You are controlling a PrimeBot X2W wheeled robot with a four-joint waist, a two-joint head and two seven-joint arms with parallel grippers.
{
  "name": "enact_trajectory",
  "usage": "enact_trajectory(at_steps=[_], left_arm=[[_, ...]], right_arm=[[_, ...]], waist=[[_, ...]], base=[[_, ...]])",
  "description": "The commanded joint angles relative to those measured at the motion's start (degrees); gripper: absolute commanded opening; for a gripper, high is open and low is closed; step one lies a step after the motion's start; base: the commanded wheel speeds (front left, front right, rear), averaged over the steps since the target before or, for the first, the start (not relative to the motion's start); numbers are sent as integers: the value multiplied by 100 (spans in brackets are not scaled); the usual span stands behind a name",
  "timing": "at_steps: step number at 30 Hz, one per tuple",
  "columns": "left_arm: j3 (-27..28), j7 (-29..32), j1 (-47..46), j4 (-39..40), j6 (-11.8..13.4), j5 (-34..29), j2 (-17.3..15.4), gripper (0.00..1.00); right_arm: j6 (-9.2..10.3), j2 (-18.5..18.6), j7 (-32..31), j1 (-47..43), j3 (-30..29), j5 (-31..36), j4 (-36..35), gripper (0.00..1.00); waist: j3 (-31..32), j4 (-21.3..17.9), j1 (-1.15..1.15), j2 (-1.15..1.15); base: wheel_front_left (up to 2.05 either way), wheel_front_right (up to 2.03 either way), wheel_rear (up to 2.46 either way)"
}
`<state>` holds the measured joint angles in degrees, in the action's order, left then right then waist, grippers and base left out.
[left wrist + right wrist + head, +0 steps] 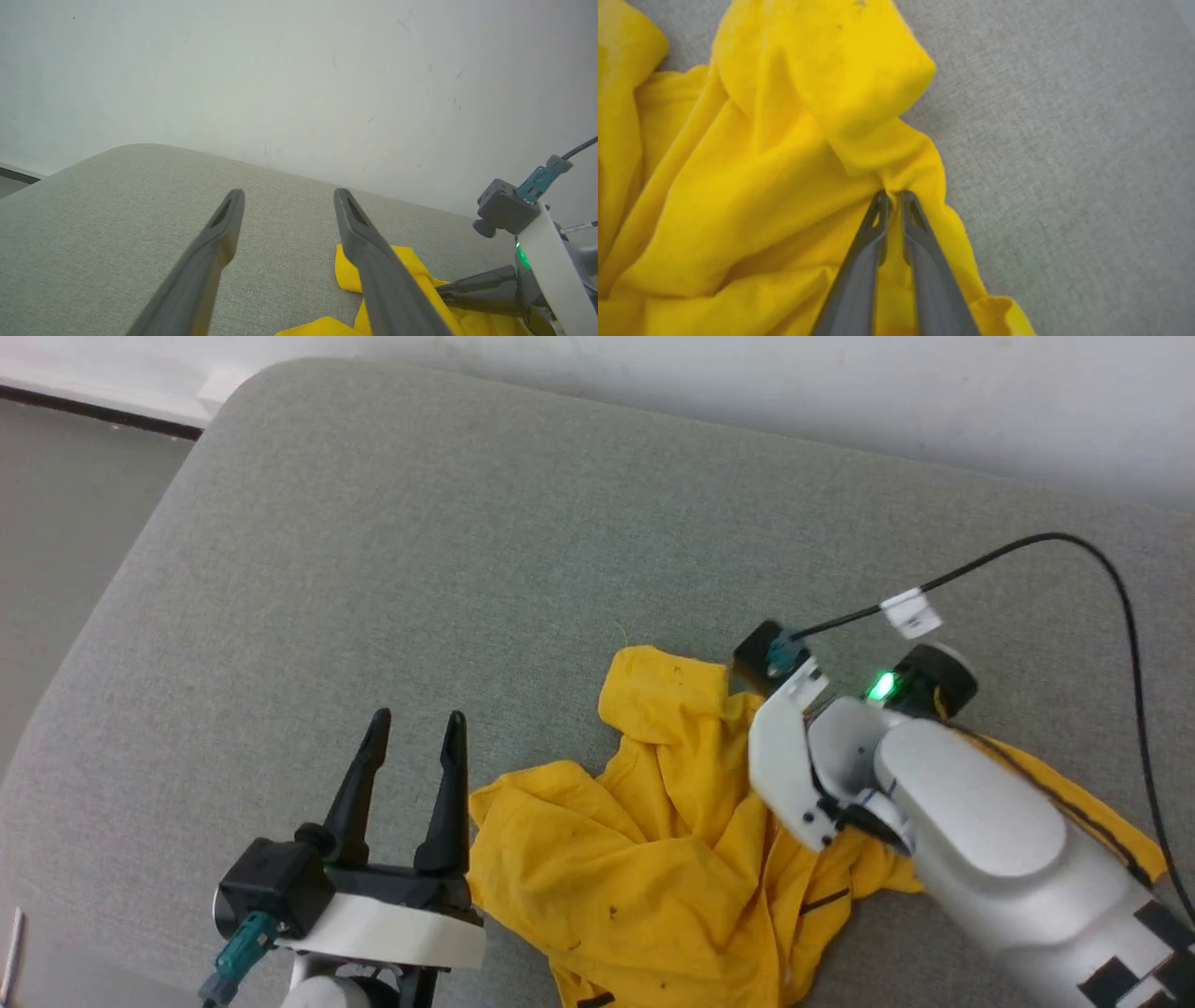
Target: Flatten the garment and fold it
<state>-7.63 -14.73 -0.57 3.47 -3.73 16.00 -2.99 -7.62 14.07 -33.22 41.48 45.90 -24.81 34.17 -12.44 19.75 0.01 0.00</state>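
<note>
The garment (653, 859) is mustard-yellow, plain over most of its cloth, with a few thin black stripes and small dark specks; the cushion (420, 569) is a pale grey-green weave and the wall (840, 392) is white. The left gripper (418, 716) and the right gripper (893, 193) have dark grey fingers, white wrist shells and black camera blocks, each with a teal plug (235, 959). A green light (879, 687) glows on the right wrist, and the black cable (1074, 539) carries a white tag (910, 612).
</note>
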Motion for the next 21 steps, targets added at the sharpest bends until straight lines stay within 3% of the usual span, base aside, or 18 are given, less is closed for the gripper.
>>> enact_trajectory(at_steps=[1,10,14,18,19,20,21], left_arm=[[29,-27,-53,-20,25,6,12,100],[52,-27,6,6,34,-58,12,100],[9,-27,-12,10,22,-56,12,100],[-18,-27,-42,-23,6,-39,12,100],[-22,-27,-52,-31,4,-34,12,100],[-22,-27,-61,-39,4,-30,12,100],[-16,-27,-65,-48,6,-30,12,100]], right_arm=[[13,54,233,136,-164,141,179,0],[13,316,955,753,-1192,673,331,0],[13,532,1062,727,-1896,1377,622,0],[13,416,778,349,-2558,2107,1012,0],[13,326,774,248,-2744,2158,1048,16],[13,235,829,166,-2904,2223,1042,78],[13,152,936,97,-2983,2308,999,100]], waist=[[53,-43,-1,0],[211,-152,-1,0],[136,-145,-1,0],[55,-139,-1,0],[44,-142,-1,0],[40,-149,-1,0],[47,-165,-1,0]], base=[[0,0,0],[0,0,0],[0,0,0],[0,0,0],[0,0,0],[0,0,0],[0,0,0]])
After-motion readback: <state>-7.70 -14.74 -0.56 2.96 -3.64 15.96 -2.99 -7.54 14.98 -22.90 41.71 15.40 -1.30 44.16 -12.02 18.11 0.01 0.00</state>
